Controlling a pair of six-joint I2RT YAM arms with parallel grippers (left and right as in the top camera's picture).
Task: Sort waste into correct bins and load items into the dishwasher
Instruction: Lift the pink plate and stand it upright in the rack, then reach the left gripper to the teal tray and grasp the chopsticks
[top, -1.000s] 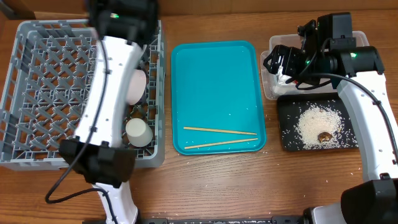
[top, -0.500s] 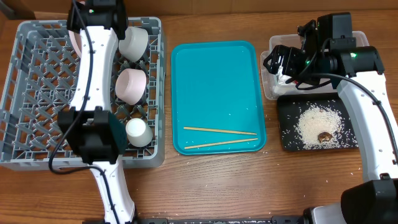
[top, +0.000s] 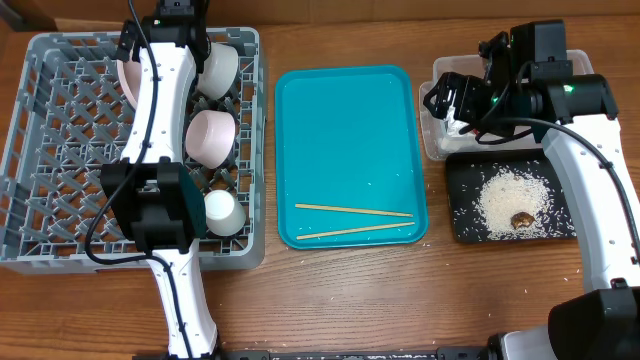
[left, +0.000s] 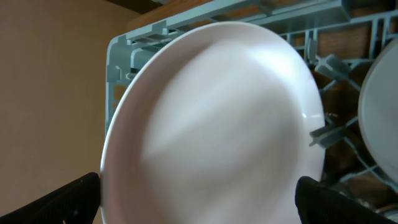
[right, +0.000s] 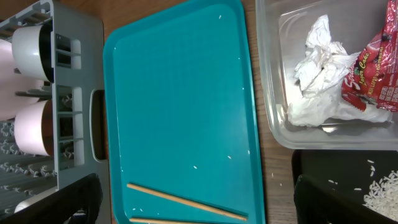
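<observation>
The left gripper (left: 198, 186) is spread wide with nothing in its grip, facing the plate (left: 211, 118) that stands on edge by the back wall of the rack (top: 60, 150), while the right gripper (right: 198, 193) hangs wide open and empty near the tub (right: 273, 118) holding the napkin (right: 317, 68) and wrapper (right: 376, 71).

dish rack (top: 60, 150): we see grey, lattice grid
serving tray (top: 350, 140): teal, plain
plate (left: 211, 124): we read pinkish-white
snack wrapper (right: 373, 74): red, white lettering
napkin (right: 317, 81): white
black tray (top: 460, 170): black, flecked with white rice (top: 510, 195)
surface (top: 400, 300): brown wood grain
</observation>
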